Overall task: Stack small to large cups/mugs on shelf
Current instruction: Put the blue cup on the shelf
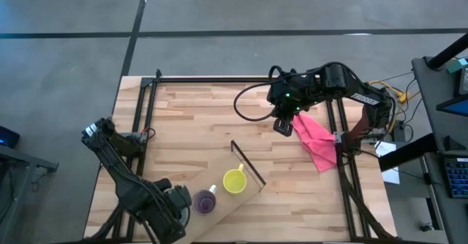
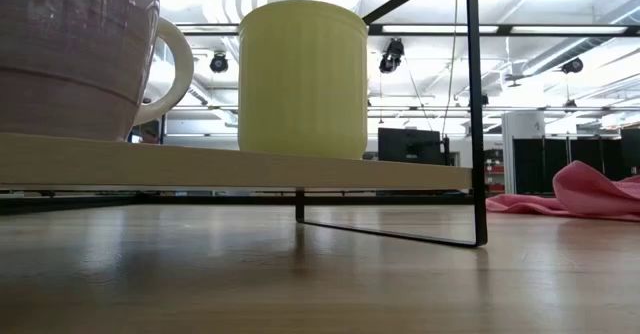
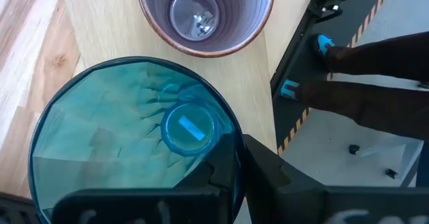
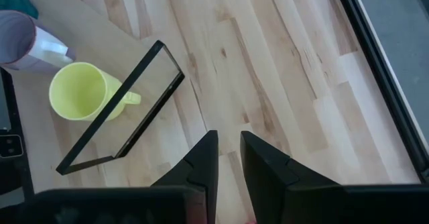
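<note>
The shelf [image 1: 245,193] is a light-wood board lying slantwise at the table's near edge, with a thin dark frame [image 1: 247,164] upright at its far end. A yellow mug [image 1: 234,180] and a purple cup [image 1: 204,201] with a pale handle stand upright on the board, mouths up. My left gripper [image 1: 181,200] hovers beside the purple cup, shut on an upright teal tumbler [image 3: 134,143]. My right gripper [image 1: 284,123] waits high over the table's far right, open by a narrow gap [image 4: 228,153], with nothing between its fingers. My left gripper pinches the teal tumbler's wall at the rim [image 3: 231,140]. One finger [image 3: 218,177] is inside, seen through the open mouth, and the other finger [image 3: 281,177] is outside. The fingers come from above, pointing steeply down. The tumbler stays upright, mouth up; its bottom is visible.
A pink cloth [image 1: 316,140] lies on the table at the far right, below my right gripper. Dark metal rails [image 1: 146,120] run along the table's left, right and far sides. Bare wood [image 1: 197,127] stretches between the shelf and the far rail.
</note>
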`<action>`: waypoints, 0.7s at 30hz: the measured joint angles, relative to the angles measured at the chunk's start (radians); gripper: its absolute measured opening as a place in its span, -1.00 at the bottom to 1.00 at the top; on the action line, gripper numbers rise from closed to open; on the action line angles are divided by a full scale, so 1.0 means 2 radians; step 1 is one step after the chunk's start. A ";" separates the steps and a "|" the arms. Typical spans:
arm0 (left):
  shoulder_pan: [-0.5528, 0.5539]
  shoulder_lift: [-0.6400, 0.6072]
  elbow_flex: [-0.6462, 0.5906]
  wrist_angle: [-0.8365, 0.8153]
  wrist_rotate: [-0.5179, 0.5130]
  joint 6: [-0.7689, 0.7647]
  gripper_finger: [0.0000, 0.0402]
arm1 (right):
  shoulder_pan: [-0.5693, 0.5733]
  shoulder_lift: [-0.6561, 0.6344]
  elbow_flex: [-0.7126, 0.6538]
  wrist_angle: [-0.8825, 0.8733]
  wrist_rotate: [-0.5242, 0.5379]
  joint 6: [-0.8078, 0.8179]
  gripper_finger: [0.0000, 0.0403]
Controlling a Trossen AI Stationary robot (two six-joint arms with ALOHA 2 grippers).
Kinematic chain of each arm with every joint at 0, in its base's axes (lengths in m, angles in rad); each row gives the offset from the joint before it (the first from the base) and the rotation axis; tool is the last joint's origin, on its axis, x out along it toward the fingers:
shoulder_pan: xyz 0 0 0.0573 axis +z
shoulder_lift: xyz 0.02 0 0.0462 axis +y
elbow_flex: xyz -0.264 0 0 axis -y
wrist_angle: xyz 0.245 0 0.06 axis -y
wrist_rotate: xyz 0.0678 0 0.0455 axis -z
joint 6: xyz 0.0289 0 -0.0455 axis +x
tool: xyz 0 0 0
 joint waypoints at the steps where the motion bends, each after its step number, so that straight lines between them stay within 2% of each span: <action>1: 0.000 0.000 0.000 0.000 0.000 0.000 -1.00 | 0.000 0.000 0.000 0.000 0.000 0.000 -0.71; 9: 0.000 0.000 -0.001 0.021 0.003 -0.001 -1.00 | 0.000 0.000 0.000 0.000 0.000 0.000 -0.71; 15: 0.000 0.000 -0.008 0.035 0.029 -0.001 -1.00 | 0.000 0.000 0.000 0.000 0.000 0.000 -0.71; 21: 0.000 0.001 -0.018 0.028 0.040 -0.014 -0.85 | 0.000 0.000 0.000 0.000 0.000 0.000 -0.71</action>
